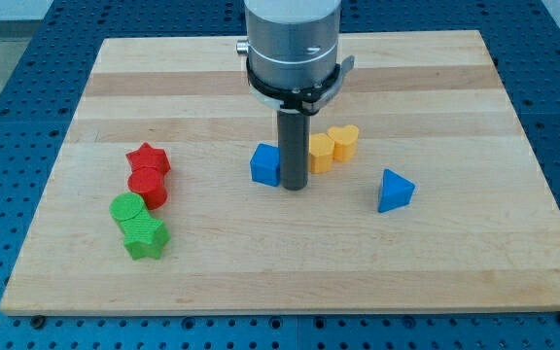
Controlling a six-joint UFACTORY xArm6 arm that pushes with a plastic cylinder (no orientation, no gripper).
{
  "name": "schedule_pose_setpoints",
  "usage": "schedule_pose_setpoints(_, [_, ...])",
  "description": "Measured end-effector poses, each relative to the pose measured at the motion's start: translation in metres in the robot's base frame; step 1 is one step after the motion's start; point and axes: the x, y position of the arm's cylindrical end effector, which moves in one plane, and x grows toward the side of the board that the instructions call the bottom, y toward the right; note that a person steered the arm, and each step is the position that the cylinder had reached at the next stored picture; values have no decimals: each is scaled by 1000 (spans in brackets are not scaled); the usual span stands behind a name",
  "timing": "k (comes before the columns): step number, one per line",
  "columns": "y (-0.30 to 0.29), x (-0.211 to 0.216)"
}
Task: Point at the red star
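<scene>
One bare rod, no end effector to open or close: my tip (293, 186) sits between blue cube (265, 164) and yellow block (322, 153), well apart from red star (149, 158) at worktop (436, 262) left.

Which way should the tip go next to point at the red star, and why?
Probably slide my tip toward the view's left and slightly up. It now sits between the blue cube and the yellow block, while the red star lies far to the left, above the red cylinder. Skirt the blue cube to avoid shoving it.
</scene>
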Motion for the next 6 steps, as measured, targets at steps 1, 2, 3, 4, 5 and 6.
schedule_pose_setpoints(1, [-31,10])
schedule_pose_setpoints(2, [-66,2])
schedule_pose_setpoints(3, [-64,-30])
schedule_pose_setpoints(4, [-52,-37])
schedule_pose_setpoints(5, [-70,-26])
schedule_pose_setpoints(6, [-126,-38])
